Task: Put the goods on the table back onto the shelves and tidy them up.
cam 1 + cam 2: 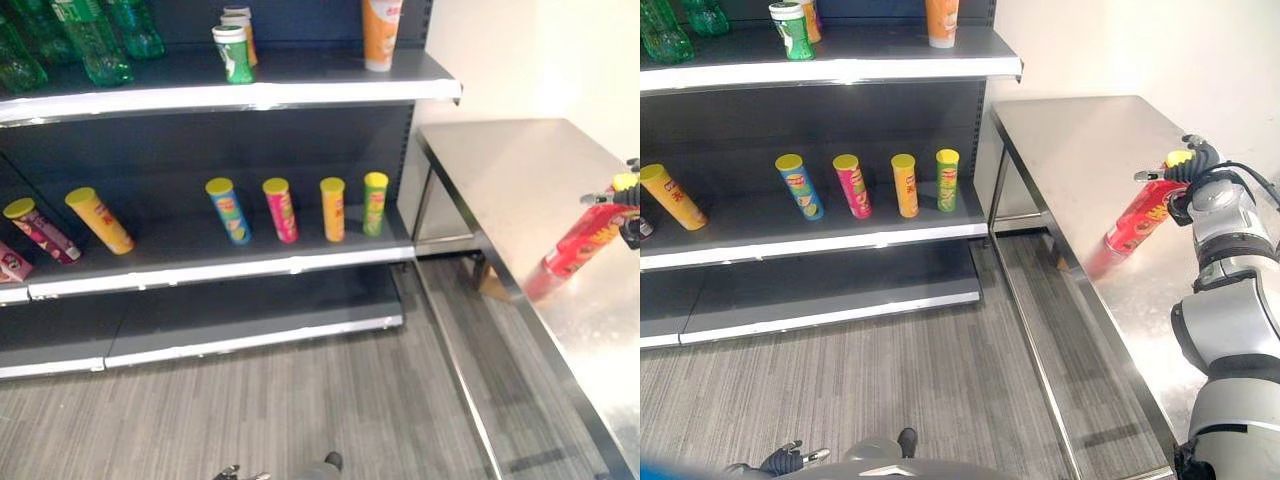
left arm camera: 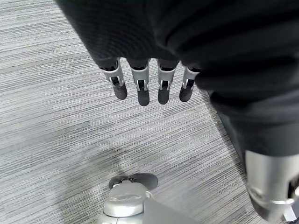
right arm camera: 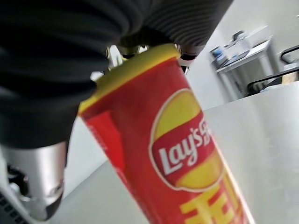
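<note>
Steel table (image 1: 1080,150), red can (image 1: 1137,218) upright on it, lid end between right hand's open fingers; left hand (image 2: 140,81) relaxed, empty.

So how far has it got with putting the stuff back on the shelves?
Nearly there, by the look of it. Several chip cans already stand on the middle shelf, with bottles and cups on the top shelf. Now: the right hand is open around the yellow-lidded end of a red chip can standing on the steel table. Left: shelving it. The left hand hangs open.
</note>
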`<state>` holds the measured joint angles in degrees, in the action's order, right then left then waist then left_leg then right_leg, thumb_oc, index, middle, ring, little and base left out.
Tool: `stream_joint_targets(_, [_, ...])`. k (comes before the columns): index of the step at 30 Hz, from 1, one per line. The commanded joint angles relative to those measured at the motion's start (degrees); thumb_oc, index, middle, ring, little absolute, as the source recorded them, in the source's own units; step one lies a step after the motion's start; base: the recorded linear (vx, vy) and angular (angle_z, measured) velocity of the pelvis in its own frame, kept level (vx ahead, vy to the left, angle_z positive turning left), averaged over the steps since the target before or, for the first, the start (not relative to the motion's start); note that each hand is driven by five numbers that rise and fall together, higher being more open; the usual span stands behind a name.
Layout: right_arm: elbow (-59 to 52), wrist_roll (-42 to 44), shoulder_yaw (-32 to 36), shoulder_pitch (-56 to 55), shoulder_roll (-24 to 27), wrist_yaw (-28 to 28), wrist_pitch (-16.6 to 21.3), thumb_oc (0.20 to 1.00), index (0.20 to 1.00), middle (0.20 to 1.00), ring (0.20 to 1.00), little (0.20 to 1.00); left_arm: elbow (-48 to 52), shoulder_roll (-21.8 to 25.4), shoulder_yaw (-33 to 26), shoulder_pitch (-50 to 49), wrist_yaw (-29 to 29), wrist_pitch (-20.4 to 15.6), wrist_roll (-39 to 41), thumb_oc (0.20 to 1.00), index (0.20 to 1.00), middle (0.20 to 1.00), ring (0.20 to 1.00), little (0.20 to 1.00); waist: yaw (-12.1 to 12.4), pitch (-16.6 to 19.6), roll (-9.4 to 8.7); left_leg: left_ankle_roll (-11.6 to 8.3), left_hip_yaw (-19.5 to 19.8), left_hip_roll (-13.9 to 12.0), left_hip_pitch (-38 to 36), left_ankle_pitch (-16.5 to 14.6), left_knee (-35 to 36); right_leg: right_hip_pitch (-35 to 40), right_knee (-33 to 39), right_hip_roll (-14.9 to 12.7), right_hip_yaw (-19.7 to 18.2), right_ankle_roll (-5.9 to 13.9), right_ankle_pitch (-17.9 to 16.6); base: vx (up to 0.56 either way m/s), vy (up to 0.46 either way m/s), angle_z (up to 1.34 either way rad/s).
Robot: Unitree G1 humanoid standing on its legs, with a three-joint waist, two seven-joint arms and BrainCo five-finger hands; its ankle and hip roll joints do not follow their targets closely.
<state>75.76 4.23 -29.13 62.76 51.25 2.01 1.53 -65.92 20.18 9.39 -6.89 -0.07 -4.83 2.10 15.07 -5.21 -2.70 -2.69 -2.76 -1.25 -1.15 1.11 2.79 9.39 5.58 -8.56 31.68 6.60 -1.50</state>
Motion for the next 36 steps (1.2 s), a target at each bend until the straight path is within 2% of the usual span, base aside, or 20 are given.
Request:
stream_joint_targets(1, [0.71, -2.33, -3.06, 4.39, 2.35, 1.45, 0.42, 1.000, 1.000, 1.000, 1.000, 1.000, -0.32, 0.79, 4.66, 1.81, 0.91, -0.91, -0.14, 1.000, 1.000, 1.000, 1.000, 1.000, 1.83, 0.77, -0.12, -7.58, -5.57, -5.08, 3.16, 4.83, 2.05, 4.00, -3.86, -1.70, 1.26, 3.10, 6.16, 0.00, 0.000, 0.00])
stream_joint_targets(11, [-0.16, -1.78, -2.84, 3.69, 1.60, 0.94, 0.49, 1.000, 1.000, 1.000, 1.000, 1.000, -0.37, 0.70, 4.45, 1.82, 1.04, -0.84, -0.49, 1.000, 1.000, 1.000, 1.000, 1.000, 1.65, 0.51, -0.18, -7.34, -5.86, -4.99, 2.87, 4.62, 2.02, 3.99, -3.80, -1.85, 0.96, 3.07, 6.10, 0.00, 0.000, 0.00])
stream_joint_targets(12, [-0.25, -1.57, -2.89, 3.71, 1.56, 0.83, 0.50, 0.200, 0.200, 0.200, 0.200, 0.200, -0.36, 0.71, 4.45, 1.85, 1.01, -0.88, -0.50, 1.000, 1.000, 1.000, 1.000, 1.000, 1.65, 0.50, -0.21, -7.33, -5.86, -4.98, 2.86, 4.62, 2.02, 4.02, -3.78, -1.83, 0.93, 3.06, 6.11, 0.00, 0.000, 0.00])
stream_joint_targets(21, [-3.14, -0.39, -3.20, 2.89, 1.33, 0.19, 1.14, 0.200, 0.200, 0.200, 0.200, 0.200, -0.40, 0.93, 4.07, 1.74, 1.00, -0.72, -0.59, 1.000, 1.000, 1.000, 1.000, 1.000, 1.37, 0.16, -0.50, -7.18, -6.15, -5.05, 2.27, 4.35, 2.02, 4.08, -4.11, -1.89, 0.67, 3.05, 6.12, 0.00, 0.000, 0.00])
stream_joint_targets(26, [-13.75, -0.96, -2.21, 0.16, 2.21, 2.35, 1.76, 0.200, 0.200, 0.200, 0.200, 0.200, -0.51, 0.62, 2.87, 1.60, 1.52, -0.40, -0.57, 1.000, 1.000, 1.000, 1.000, 1.000, 0.03, -0.03, -0.78, -6.97, -6.94, -5.39, 1.72, 4.07, 2.03, 3.69, -4.39, -1.97, 0.00, 3.00, 6.03, -0.02, 0.013, -0.06])
stream_joint_targets(27, [-18.64, -1.03, -0.70, -1.91, 2.68, 3.25, 1.96, 0.200, 0.200, 0.200, 0.200, 0.200, -0.54, 0.38, 2.30, 1.58, 1.90, -0.27, -0.56, 1.000, 1.000, 1.000, 1.000, 1.000, -0.45, -0.13, -0.82, -6.88, -7.17, -5.43, 1.56, 3.98, 2.04, 3.54, -4.48, -2.00, -0.29, 3.01, 5.98, -0.03, 0.025, -0.09])
stream_joint_targets(29, [-42.53, -3.02, 8.54, -14.14, 4.00, 6.88, 4.03, 0.200, 0.200, 0.200, 0.200, 0.200, 0.47, -1.02, -0.40, 0.97, 2.94, 0.18, -1.30, 1.000, 1.000, 1.000, 1.000, 1.000, -2.57, -0.63, -0.04, -5.91, -8.31, -5.66, 1.35, 4.44, 2.16, 2.52, -5.01, -2.53, -0.52, 2.80, 5.04, -0.11, 0.070, -0.06])
stream_joint_targets(31, [-56.58, -6.23, 17.92, -25.49, 5.70, 7.99, 5.83, 0.200, 0.200, 0.200, 0.200, 0.200, 0.55, -1.35, -2.49, 0.53, 3.18, 0.19, -2.28, 1.000, 1.000, 1.000, 1.000, 1.000, -3.79, -0.40, 0.09, -5.71, -8.87, -5.89, 0.83, 4.01, 2.12, 2.36, -5.37, -2.72, -0.88, 2.81, 5.26, -0.05, 0.033, -0.14])
stream_joint_targets(32, [-57.55, -6.44, 19.44, -27.18, 5.68, 7.82, 5.52, 0.200, 0.200, 0.200, 0.200, 0.200, 0.56, -0.96, -2.02, 0.54, 3.18, 0.19, -2.29, 1.000, 1.000, 1.000, 1.000, 1.000, -3.29, -0.23, -0.21, -5.69, -8.85, -5.88, 0.89, 4.03, 2.12, 2.32, -5.36, -2.73, -0.86, 2.82, 5.23, -0.02, 0.003, -0.08])
stream_joint_targets(34, [-75.24, -8.12, 30.36, -40.27, 4.70, 6.88, 8.88, 0.200, 0.200, 0.200, 0.200, 0.200, 0.16, -1.70, -4.33, 0.46, 3.56, 0.35, -3.85, 1.000, 1.000, 1.000, 1.000, 1.000, -5.14, 0.09, -0.02, -5.53, -9.64, -6.26, 0.07, 3.51, 1.97, 2.16, -5.74, -2.90, -1.58, 2.72, 5.63, -0.05, -0.018, -0.14])
stream_joint_targets(36, [-79.30, -8.65, 32.19, -43.78, 3.53, 5.87, 9.28, 0.200, 0.200, 0.200, 0.200, 0.200, 0.40, -1.52, -4.21, 0.46, 3.37, 0.34, -4.06, 1.000, 1.000, 1.000, 1.000, 1.000, -4.87, 0.21, -0.16, -5.50, -9.89, -6.38, -0.16, 3.46, 1.89, 2.13, -5.80, -2.84, -1.84, 2.61, 5.86, -0.06, -0.027, -0.10])
